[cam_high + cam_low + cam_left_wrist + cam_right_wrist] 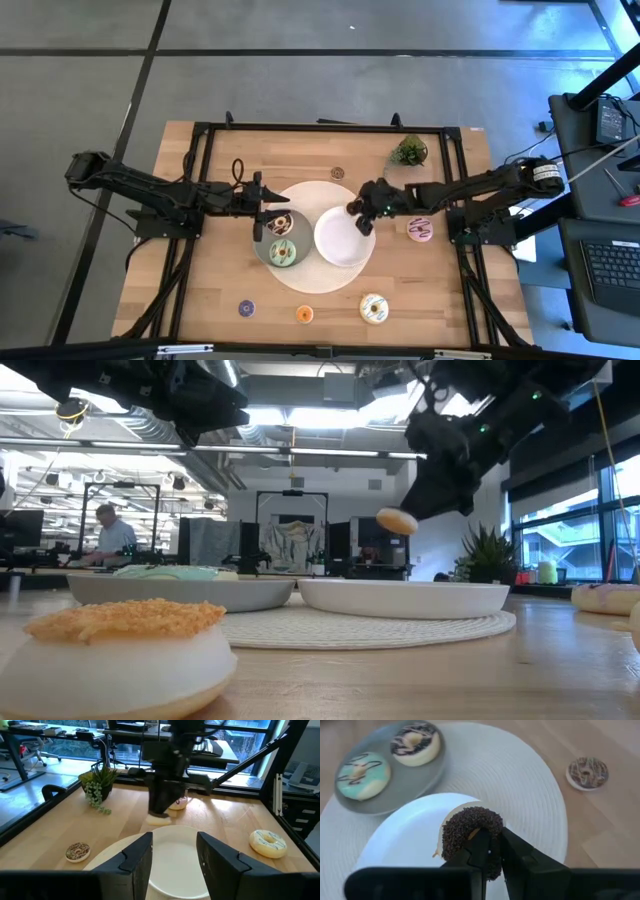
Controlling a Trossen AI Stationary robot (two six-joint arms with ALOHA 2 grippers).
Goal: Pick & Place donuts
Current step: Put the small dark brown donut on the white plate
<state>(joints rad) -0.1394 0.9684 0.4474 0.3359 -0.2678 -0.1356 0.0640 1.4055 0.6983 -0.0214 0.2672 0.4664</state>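
Note:
My right gripper hovers over the white plate, shut on a brown sprinkled mini donut, which also shows in the low view. My left gripper is open and empty above the far-left rim of the grey plate. That plate holds the chocolate donut and the green donut. Lying flat on the table are the pink donut, cream donut, orange mini, purple mini and second brown mini. My right gripper pinches the brown mini donut by the part of its ring nearest the wrist. One finger reaches to the hole and the other lies outside the ring. The fingers slant down from the table's right. The donut hangs lifted clear above the white plate.
Both plates sit on a round pale woven mat at the table's middle. A small green plant stands near the far right corner. The black frame rails run along the table's edges. Bare wood lies at the near left.

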